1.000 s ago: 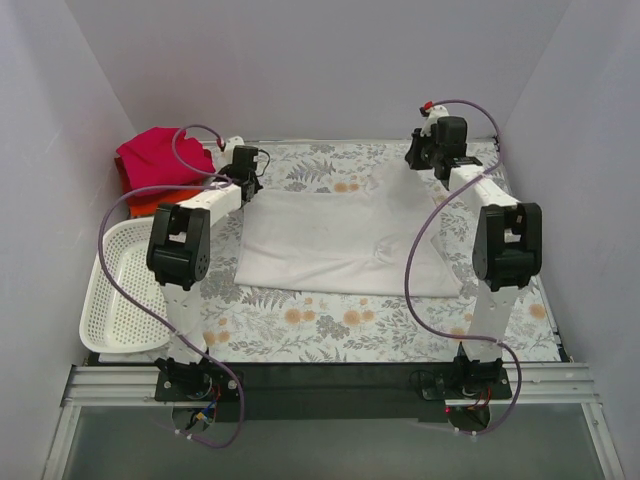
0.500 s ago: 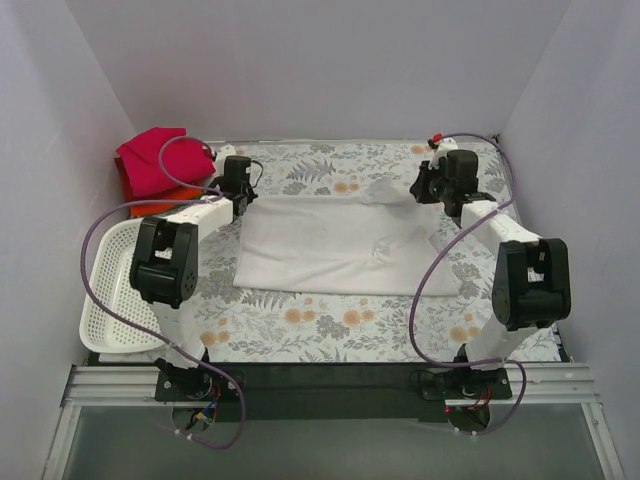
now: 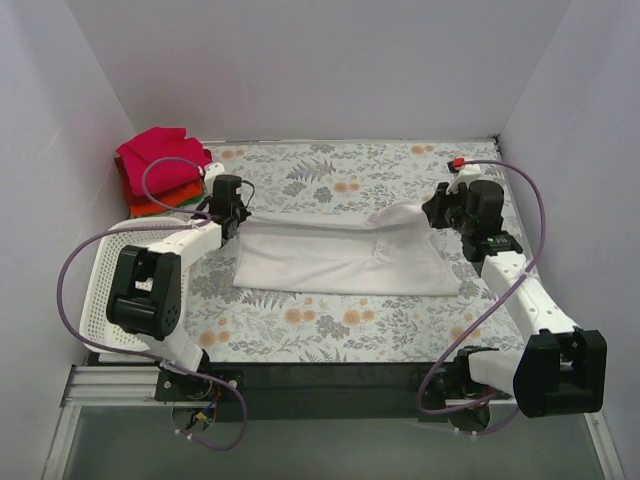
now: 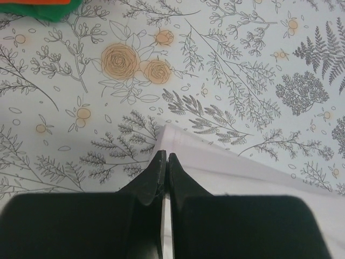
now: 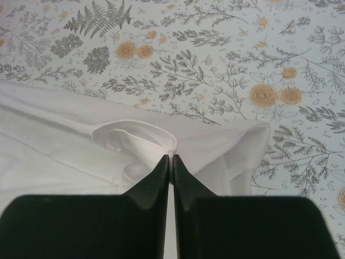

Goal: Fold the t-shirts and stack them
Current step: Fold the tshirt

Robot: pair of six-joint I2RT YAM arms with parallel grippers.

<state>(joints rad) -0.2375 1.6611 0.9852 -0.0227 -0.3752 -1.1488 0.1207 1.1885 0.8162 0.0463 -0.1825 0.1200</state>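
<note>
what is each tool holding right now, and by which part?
Both grip the white t-shirt: left tool pinches its far-left corner, right tool a bunched fold at its far-right edge.

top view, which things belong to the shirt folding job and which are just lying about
Job: white t-shirt, pinched by left pincer and right pincer; folded shirt stack.
Lying about: mesh basket; floral table cover.

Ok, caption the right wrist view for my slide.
Right claw shut on a fold of the plain white cloth t-shirt.
</note>
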